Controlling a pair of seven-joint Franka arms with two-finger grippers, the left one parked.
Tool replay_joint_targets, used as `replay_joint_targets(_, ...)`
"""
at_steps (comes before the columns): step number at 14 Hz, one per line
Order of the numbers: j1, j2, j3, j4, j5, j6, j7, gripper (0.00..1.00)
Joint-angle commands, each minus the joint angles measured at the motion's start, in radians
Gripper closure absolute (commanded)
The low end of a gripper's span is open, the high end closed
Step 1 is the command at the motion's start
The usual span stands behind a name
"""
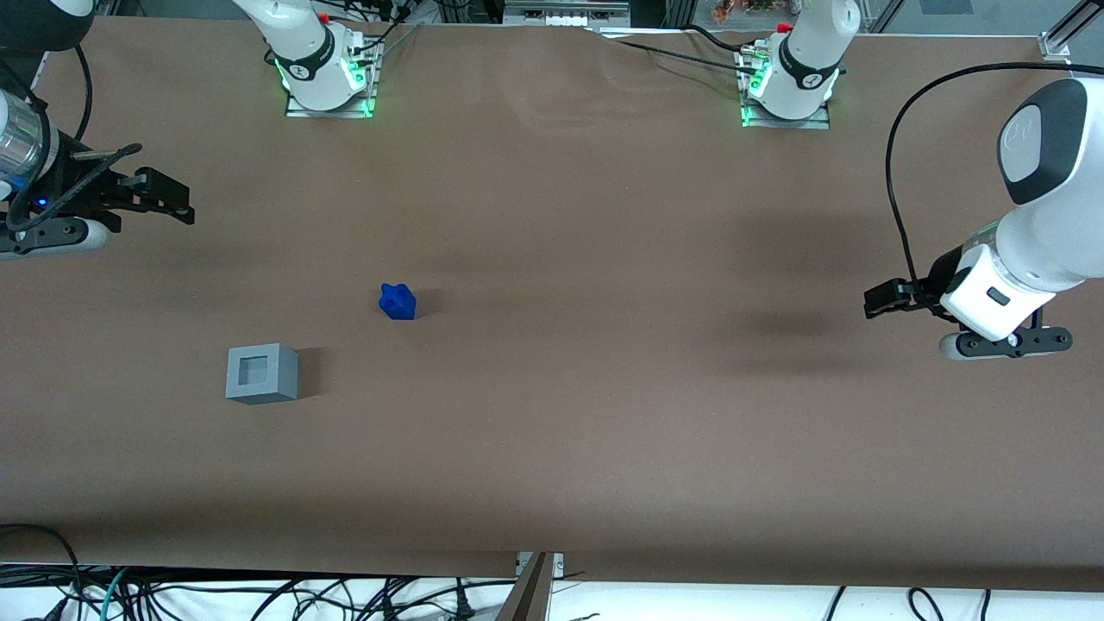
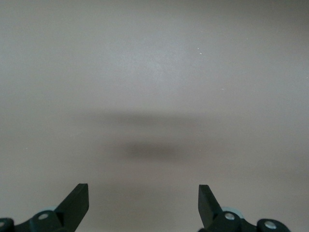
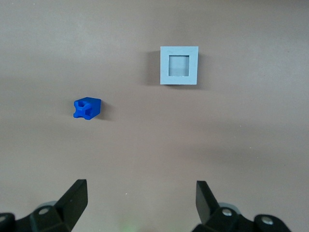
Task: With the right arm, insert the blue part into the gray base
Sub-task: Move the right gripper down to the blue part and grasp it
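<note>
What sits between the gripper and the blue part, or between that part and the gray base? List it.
Nothing visible. The open gripper hangs at the working arm's end of the table. Only bare table separates it from the blue part, and likewise the part from the gray base, which stands nearer the front camera.

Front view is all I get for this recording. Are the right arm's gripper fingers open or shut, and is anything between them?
Observer: Open. The right wrist view shows the gripper with its fingers spread and only bare table between them.
Reviewer: Does the blue part have any feature on it that I can't make out?
Observer: Yes, the blue part shows a cross-shaped notch on the face turned to the wrist camera.
Reviewer: And the gray base's recess, is it free?
Observer: Looking straight down into the gray base, the square recess holds nothing.
</note>
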Motion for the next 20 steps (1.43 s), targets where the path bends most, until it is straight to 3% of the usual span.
replay_joint_targets(1,-0.009,-0.022,0.034,-0.041,-0.004,0.009,0.017,0.01)
replay_joint_targets(4,-0.009,0.009,0.122,-0.14,-0.004,0.172,0.222,0.01)
replay_joint_targets(7,-0.004,0.063,0.219,-0.309,-0.019,0.46,0.427,0.01)
replay_joint_targets(10,0.002,0.145,0.295,-0.456,-0.181,0.741,0.659,0.01)
replay_joint_targets(16,0.012,0.291,0.298,-0.546,-0.21,0.97,0.716,0.01)
replay_joint_targets(20,0.037,0.33,0.298,-0.587,-0.252,1.035,0.77,0.01)
